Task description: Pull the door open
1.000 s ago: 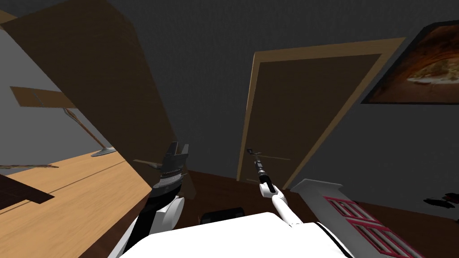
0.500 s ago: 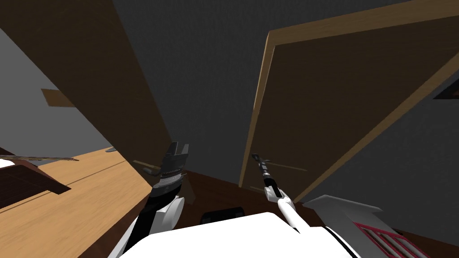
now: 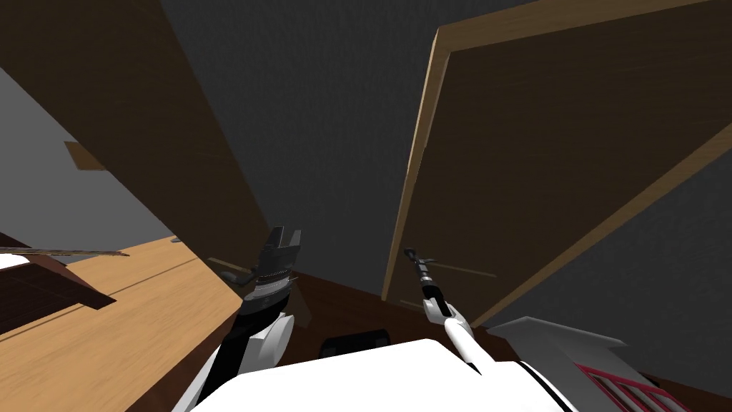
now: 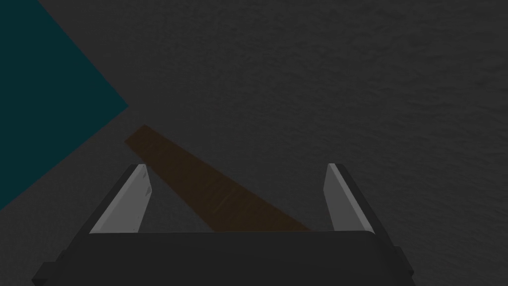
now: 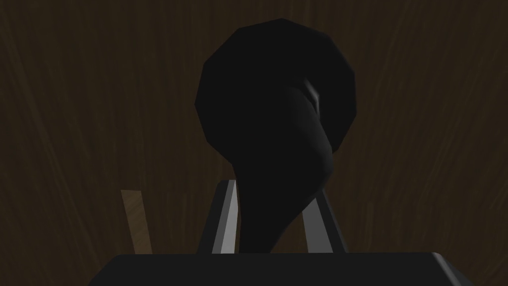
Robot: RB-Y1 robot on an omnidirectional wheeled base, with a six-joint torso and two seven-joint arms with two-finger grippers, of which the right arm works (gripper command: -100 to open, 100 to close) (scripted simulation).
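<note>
Firmly, right jaws clamp the dark door handle; left jaws gape empty.

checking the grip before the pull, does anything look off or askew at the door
Nothing stands out. The right end effector is shut on the dark lever handle of the brown door, its fingers pressing both sides. The left end effector hangs open, holding nothing. The door's slant in the head view is the camera's.

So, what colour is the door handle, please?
The handle is black, clearest in the right wrist view.
</note>
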